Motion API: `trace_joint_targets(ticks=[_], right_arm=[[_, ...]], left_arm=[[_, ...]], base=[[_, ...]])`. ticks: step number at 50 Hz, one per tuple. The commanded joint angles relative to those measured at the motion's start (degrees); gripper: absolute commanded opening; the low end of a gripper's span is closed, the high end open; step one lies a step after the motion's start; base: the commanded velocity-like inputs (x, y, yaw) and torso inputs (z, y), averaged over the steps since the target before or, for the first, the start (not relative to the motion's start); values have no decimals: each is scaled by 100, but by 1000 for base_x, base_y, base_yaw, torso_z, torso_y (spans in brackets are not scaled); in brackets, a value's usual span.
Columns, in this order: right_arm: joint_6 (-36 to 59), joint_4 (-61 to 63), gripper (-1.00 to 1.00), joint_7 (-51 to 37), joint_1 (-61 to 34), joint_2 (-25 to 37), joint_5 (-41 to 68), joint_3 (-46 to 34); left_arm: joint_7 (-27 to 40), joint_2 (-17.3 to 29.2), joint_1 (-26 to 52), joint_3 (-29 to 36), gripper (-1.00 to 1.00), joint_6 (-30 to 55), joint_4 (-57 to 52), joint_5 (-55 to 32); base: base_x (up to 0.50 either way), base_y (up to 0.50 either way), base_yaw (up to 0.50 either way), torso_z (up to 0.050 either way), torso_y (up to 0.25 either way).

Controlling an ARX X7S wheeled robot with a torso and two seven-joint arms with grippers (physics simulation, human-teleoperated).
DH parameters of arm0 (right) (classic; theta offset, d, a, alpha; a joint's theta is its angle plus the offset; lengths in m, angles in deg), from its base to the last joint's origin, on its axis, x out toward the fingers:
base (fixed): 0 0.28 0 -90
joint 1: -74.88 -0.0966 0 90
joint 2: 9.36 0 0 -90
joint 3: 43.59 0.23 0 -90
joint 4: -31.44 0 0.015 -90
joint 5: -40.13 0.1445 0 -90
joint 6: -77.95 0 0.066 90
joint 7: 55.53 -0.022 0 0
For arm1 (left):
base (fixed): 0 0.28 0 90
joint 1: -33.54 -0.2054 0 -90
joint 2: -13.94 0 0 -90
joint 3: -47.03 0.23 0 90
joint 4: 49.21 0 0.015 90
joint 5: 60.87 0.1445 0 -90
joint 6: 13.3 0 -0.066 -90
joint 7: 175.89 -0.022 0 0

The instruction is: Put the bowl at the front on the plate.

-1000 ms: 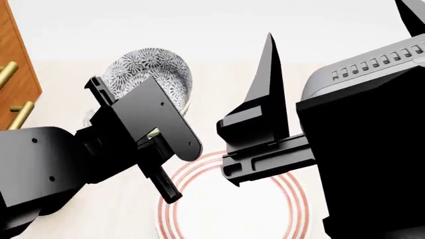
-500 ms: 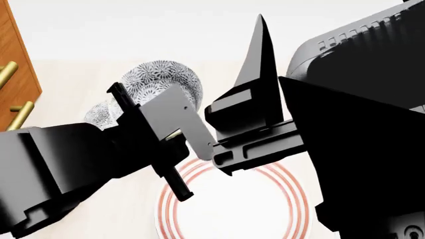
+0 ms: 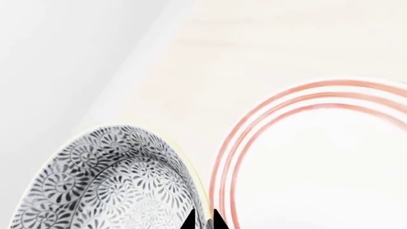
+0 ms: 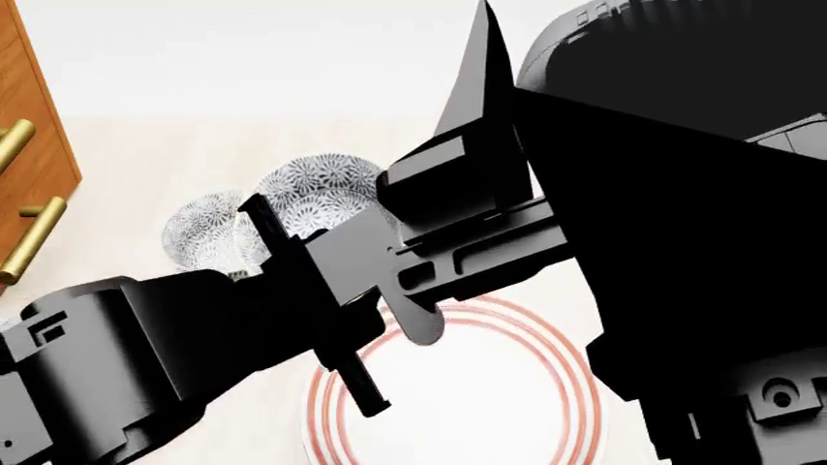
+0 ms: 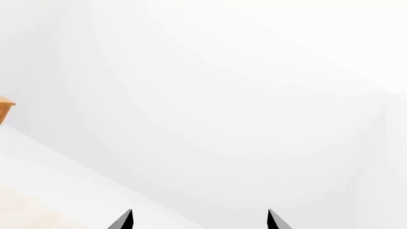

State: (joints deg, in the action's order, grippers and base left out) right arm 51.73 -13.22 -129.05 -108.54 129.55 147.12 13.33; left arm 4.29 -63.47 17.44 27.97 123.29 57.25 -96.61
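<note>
Gripping the bowl (image 3: 121,186) by its rim, that's the left gripper (image 3: 202,220) — in the left wrist view two dark fingertips sit close together at the picture's lower edge, one either side of the patterned wall, pinched right on it. Nothing shows inside the bowl; its blue-grey flower pattern runs clean down the inner wall. From the head camera this bowl (image 4: 317,189) peeks out above the left arm (image 4: 168,358), and whether its base touches the counter I can't tell, since the arm covers it.

Just beside it lies the plate (image 3: 318,157), three thin red rings near its rim and a bare white middle; the bowl's edge is close to the plate's rim but not over it. In the head view the plate (image 4: 452,397) lies nearer the robot than the bowl, partly under both arms.

A second patterned bowl (image 4: 207,232) stands on the pale counter (image 4: 130,145) to the left of the held one, right up against it.

Over to the right gripper (image 5: 200,220): its fingertips are spread well apart, holding nothing, aimed at a white wall (image 5: 210,95). At far left, a wooden cabinet (image 4: 33,126) with brass handles (image 4: 37,237).
</note>
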Motion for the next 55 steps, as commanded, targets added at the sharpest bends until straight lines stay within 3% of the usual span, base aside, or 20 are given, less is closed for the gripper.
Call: trace_joint_targets(ticks=[1,26,40,55], right_arm=[[12,-37,100,84,-2,-26,-86,-15],[-120,154,100,-19,9,130,25,31],[-189,217,100,-44,59,228,55,57],[-204,208,100,4,68,253,23,55]], left_arm=[[-27,-111,-42,77,-100,-63,64,134],[88,-254,-228,182,-100,125,-370,0],[-196,-479,-65,56,-100,622,-241,-447],[-328,-773,-136,128,-100,440,159,-412]], base=[[0,0,0,0,10],[0,0,0,0,0],[0,0,0,0,0],[0,0,0,0,1]])
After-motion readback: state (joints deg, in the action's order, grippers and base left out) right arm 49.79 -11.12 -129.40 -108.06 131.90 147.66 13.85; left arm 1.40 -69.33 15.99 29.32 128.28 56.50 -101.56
